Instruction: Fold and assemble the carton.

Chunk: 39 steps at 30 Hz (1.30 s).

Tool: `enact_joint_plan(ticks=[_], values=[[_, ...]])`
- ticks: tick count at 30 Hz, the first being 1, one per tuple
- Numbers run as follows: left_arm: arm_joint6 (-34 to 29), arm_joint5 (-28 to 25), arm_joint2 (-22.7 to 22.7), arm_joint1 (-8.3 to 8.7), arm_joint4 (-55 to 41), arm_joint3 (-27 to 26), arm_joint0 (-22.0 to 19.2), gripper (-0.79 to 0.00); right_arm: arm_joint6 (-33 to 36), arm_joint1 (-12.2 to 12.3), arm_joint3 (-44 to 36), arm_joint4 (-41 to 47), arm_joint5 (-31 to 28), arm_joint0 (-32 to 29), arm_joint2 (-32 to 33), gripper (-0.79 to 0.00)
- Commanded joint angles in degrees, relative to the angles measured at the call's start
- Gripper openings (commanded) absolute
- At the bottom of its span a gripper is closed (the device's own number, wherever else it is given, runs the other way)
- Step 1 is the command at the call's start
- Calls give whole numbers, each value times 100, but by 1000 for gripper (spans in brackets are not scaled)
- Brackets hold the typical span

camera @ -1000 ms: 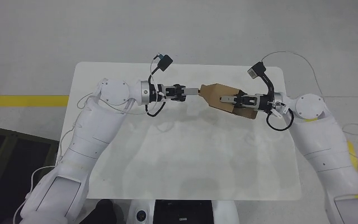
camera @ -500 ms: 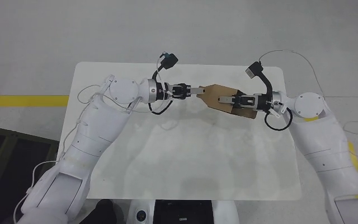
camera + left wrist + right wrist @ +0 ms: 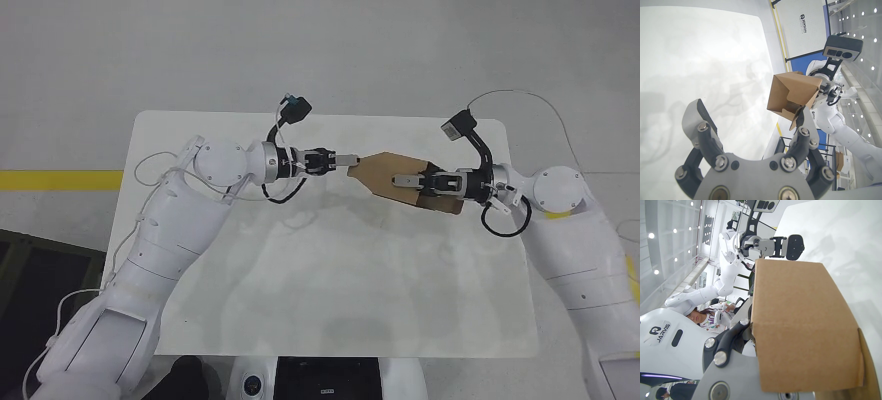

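Carton (image 3: pixel 395 172) clamped in right gripper (image 3: pixel 408 180), aloft over table (image 3: pixel 300 280). Body squared up, end flaps partly folded. Left gripper (image 3: pixel 347 160) wide open, fingertip at loose flap. Remaining, seemingly: tucking flaps, closing ends.

White table (image 3: pixel 330 290) on grey floor (image 3: pixel 300 50); yellow floor stripe (image 3: pixel 60 180) runs off table's left side.
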Motion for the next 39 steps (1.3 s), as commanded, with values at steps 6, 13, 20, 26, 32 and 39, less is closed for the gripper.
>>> enact_joint_plan(ticks=[6,13,20,26,32,39], values=[[24,-72,22,-1,22,-57,38,0,102,-24,-54,215,-52,-33,-28,-785],[2,-166,48,-5,-10,-123,76,0,203,-54,-65,469,-123,-42,-50,-785],[-14,-235,111,-27,-89,-134,79,0,361,-97,-23,761,-210,-17,-95,-785],[-124,-341,117,-40,-306,-107,96,0,470,-135,49,1064,-289,-8,-110,-785],[-300,-486,96,-44,-595,-34,121,0,484,-166,53,1220,-275,8,-136,-785],[-531,-785,108,-74,-1061,161,85,0,535,-210,-62,1374,-225,31,-233,-785]])
